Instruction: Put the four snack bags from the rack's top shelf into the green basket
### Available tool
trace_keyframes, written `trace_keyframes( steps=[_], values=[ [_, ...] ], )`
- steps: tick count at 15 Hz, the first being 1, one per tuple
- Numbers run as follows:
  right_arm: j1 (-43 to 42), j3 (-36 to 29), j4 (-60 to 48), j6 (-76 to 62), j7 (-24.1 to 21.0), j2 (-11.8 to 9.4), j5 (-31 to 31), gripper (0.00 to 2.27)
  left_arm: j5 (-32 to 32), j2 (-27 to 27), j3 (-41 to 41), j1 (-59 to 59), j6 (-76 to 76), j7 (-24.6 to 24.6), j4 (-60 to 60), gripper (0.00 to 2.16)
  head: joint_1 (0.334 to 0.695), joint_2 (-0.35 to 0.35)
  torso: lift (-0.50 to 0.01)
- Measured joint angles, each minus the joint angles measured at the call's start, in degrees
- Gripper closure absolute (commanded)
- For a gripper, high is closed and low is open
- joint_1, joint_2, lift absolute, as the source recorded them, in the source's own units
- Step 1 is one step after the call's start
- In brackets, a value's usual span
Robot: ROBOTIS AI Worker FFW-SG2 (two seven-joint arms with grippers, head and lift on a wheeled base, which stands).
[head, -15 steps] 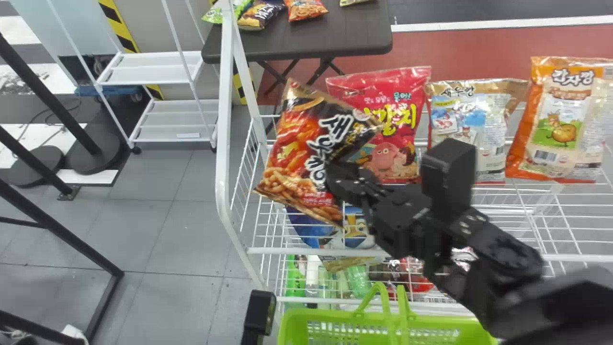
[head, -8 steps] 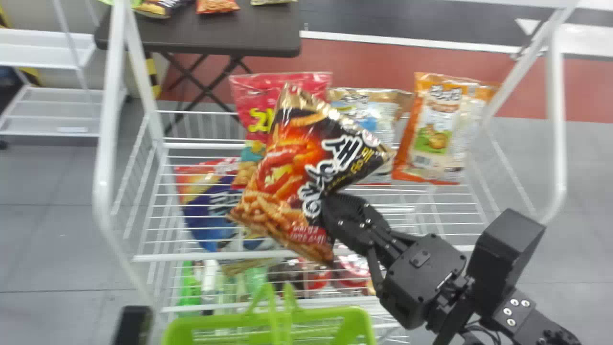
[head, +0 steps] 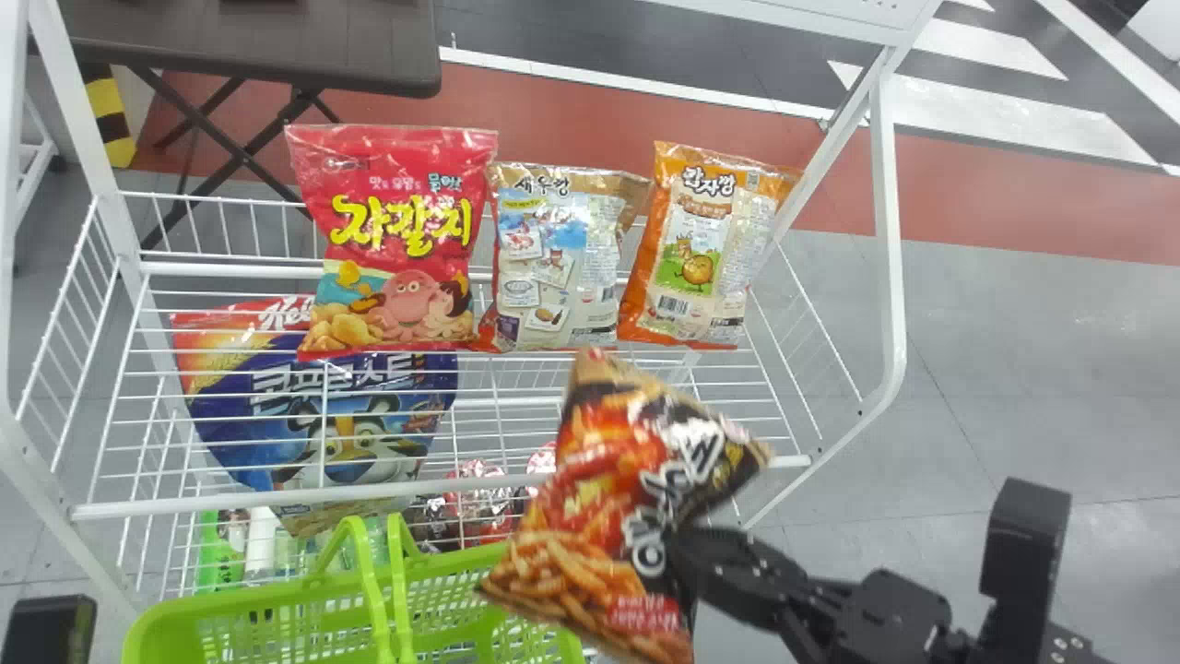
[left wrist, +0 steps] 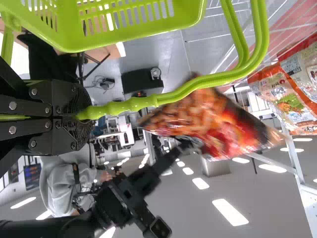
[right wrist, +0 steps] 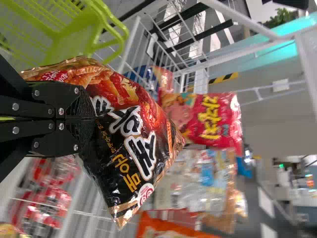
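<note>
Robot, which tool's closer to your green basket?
Left. The left tool grips the handle of the basket; the right tool is off the basket's right side, holding a snack bag.

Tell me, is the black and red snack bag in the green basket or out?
Out. The right gripper has its jaws shut on the snack bag, holding it outside the green basket.

Dark folding table (head: pixel 258 46), blue tiger-print bag (head: pixel 318 410), red floor strip (head: pixel 581 120)

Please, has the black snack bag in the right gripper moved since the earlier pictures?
Yes. In the head view, judged against the rack, the black snack bag has moved right and down, out from in front of the red bag.
</note>
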Motion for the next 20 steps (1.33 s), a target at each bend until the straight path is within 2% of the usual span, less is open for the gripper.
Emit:
trace_keyframes(
  steps=[4, 10, 11, 12, 13, 16, 20],
  values=[
    [-1.9, 4.5, 8.0, 4.8, 1.9, -0.1, 0.4, 2.12, 0.0, 0.0, -0.2, 0.0, 0.1, -0.2, -0.3, 2.15, 0.695, -0.35, 0.0],
    [-3.7, 20.1, 14.5, 4.8, 0.9, -2.7, 5.3, 2.12, -0.1, 0.0, -0.6, 0.4, 0.3, 0.0, -1.1, 2.15, 0.695, -0.35, 0.0],
    [-4.3, 22.7, 15.6, 4.4, -0.1, -3.1, 6.6, 1.94, -0.1, 0.0, -0.6, 0.4, 0.3, 0.0, -1.1, 2.15, 0.695, -0.35, 0.0],
    [-4.9, 24.6, 16.4, 4.2, -0.8, -3.3, 7.7, 1.22, -0.1, 0.0, -0.7, 0.5, 0.3, 0.0, -1.1, 2.15, 0.695, -0.35, 0.0],
    [-5.6, 26.1, 17.1, 4.3, -1.3, -3.5, 8.4, 0.01, -0.1, 0.0, -0.9, 0.5, 0.3, 0.0, -1.2, 2.15, 0.695, -0.35, 0.0],
    [-6.1, 26.7, 17.5, 2.8, -1.1, -4.1, 9.5, 0.04, -0.2, 0.1, -1.0, 0.7, 0.2, -0.1, -1.4, 2.15, 0.695, -0.35, 0.0],
    [-6.3, 28.5, 17.3, 0.7, -5.6, -5.5, 15.1, 0.05, -0.2, 0.1, -1.0, 0.7, 0.1, -0.2, -1.4, 2.15, 0.695, -0.35, 0.0]
  ],
)
